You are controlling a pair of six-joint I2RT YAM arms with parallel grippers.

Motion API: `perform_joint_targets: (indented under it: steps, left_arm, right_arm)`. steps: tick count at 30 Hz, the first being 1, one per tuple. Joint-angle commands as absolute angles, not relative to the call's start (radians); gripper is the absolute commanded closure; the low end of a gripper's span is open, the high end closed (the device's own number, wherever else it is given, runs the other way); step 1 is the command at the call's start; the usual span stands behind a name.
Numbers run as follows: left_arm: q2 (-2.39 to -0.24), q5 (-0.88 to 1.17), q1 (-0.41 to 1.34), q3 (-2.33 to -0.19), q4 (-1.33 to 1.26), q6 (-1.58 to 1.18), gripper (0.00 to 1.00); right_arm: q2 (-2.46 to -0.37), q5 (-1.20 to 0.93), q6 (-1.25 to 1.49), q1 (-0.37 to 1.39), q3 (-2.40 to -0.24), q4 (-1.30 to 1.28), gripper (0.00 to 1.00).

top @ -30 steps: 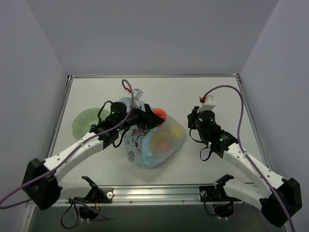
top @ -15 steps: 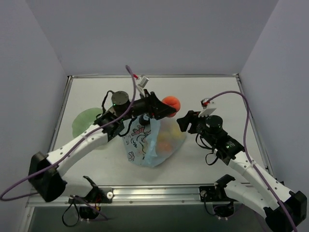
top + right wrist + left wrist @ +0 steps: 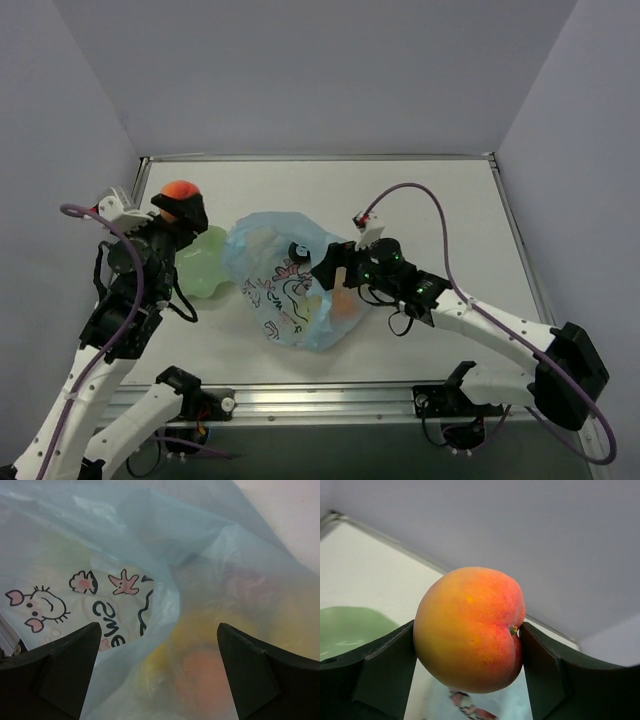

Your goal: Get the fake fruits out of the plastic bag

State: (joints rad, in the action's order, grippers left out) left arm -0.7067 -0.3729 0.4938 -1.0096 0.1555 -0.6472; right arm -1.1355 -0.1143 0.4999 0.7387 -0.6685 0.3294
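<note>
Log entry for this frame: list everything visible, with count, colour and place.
peach-coloured fruit: one, orange-red, held above the table's left edge
plastic bag: one, translucent light blue with cartoon print, table centre
fruits in the bag: count unclear, orange and yellowish shapes seen through the film
plate: one, pale green, left of the bag
table: one, white
cables: two, purple, one along each arm
left pincer: shut on the peach-coloured fruit
right pincer: open, at the bag's right side
</note>
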Motion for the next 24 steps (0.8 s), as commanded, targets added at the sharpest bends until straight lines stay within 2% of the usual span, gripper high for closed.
perform_joint_targets:
  steps: [1,2,6,7,11,15,16,19,21,22,24]
  left_arm:
    - [-0.802,-0.528,0.329,-1.003,0.257,-0.673,0.81]
    - [-0.833,-0.420,0.280,-1.011,0.291,-0.684,0.80]
    - [-0.965,-0.133,0.054,-0.941,0.258,-0.788,0.80]
    - [-0.983,-0.089,-0.034,-0.916,0.239,-0.810,0.80]
    - [-1.064,-0.002,-0.153,-0.824,0.193,-0.865,0.79]
    - [-1.120,-0.034,-0.153,-0.781,0.173,-0.864,0.54]
    - [-1.123,-0.041,-0.153,-0.770,0.160,-0.864,0.40]
    - [-1.135,-0.029,-0.153,-0.744,0.137,-0.867,0.25]
    - [-1.132,-0.012,-0.152,-0.744,0.129,-0.870,0.19]
    - [-1.126,0.000,-0.152,-0.745,0.121,-0.870,0.15]
    - [-1.094,0.000,-0.149,-0.749,0.127,-0.868,0.01]
  right_arm:
    - [-1.216,-0.003,0.486,0.836,-0.782,0.299,0.04]
    - [-1.219,0.059,0.483,0.877,-0.782,0.293,0.03]
    - [-1.172,0.075,0.483,0.922,-0.735,0.301,0.02]
    - [-1.167,0.075,0.480,0.926,-0.726,0.284,0.02]
    - [-1.166,0.060,0.469,0.948,-0.723,0.218,0.00]
    - [-1.195,0.069,0.486,0.963,-0.741,0.131,0.00]
    - [-1.195,0.109,0.494,0.974,-0.745,0.095,0.00]
    - [-1.174,0.170,0.523,1.014,-0.738,0.055,0.00]
    - [-1.161,0.189,0.541,1.023,-0.721,0.055,0.01]
    - [-1.160,0.190,0.548,1.028,-0.716,0.055,0.05]
    - [-1.163,0.205,0.563,1.032,-0.703,0.055,0.10]
